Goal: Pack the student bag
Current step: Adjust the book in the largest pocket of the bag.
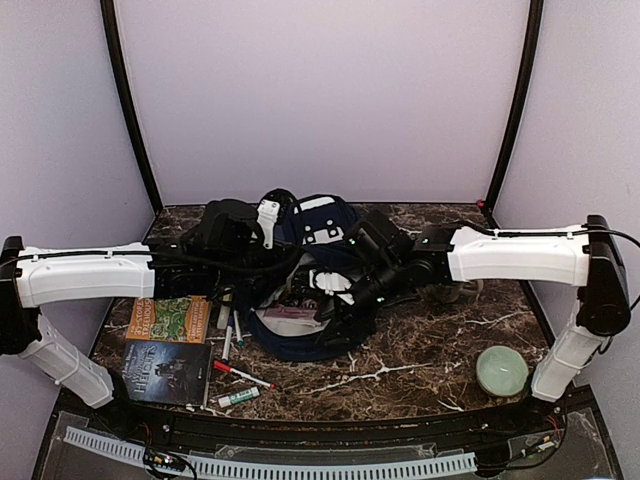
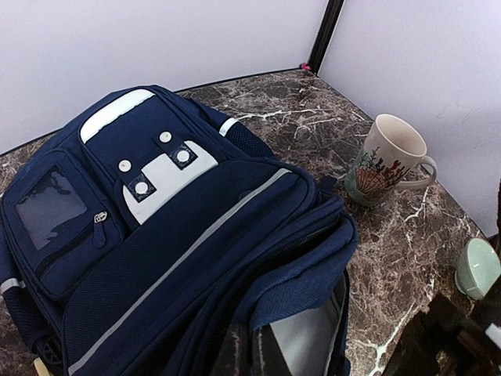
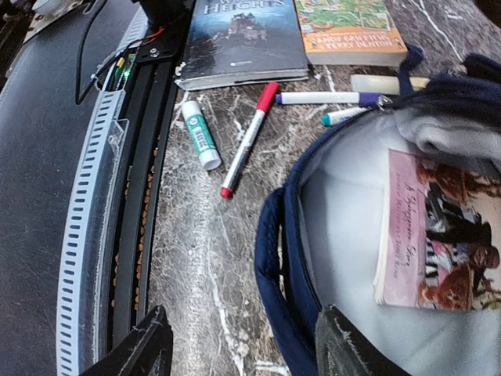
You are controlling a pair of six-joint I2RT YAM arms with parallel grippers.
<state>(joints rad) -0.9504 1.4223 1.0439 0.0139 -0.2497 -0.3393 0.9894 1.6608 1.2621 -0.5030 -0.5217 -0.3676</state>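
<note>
- Pale lilac walls close in three sides, with black posts at the back corners; under my arms is a dark marble table (image 1: 430, 345) veined in white.
- The student bag (image 2: 180, 235) lies mid-table toward the back edge, front panel up, its main mouth gaping toward the near edge.
- My left gripper (image 1: 258, 232) is closed tight at the bag's left side. Its fingertips show at the bottom of my wrist view, and it pinches the bag's navy fabric.
- My right gripper (image 3: 244, 317) hangs over the mouth with its fingers well apart, holding nothing; the bag's navy rim runs beneath the gap.
- A pink book (image 3: 438, 235) lies inside against the grey lining, so I judge packing begun and mostly unfinished.
- Waiting toward the near left corner are a dark book (image 1: 165, 370) and a green-and-orange book (image 1: 168, 318).
- Between those books and the bag's mouth lie a red marker (image 3: 249, 139), a glue stick (image 3: 200, 135), a purple-capped marker (image 3: 329, 98) and a teal-tipped marker (image 3: 344, 117).
- A mug (image 2: 387, 160) stands beside the bag toward the right edge, and a green bowl (image 1: 500, 370) sits near the near right corner.
- Next, I think, my right gripper must clear the rim and go for one of the loose items.
- The pens lie flat on the marble, so the fingers would need to close low across a barrel.
- The books are flat too and would need an edge raised first.
</note>
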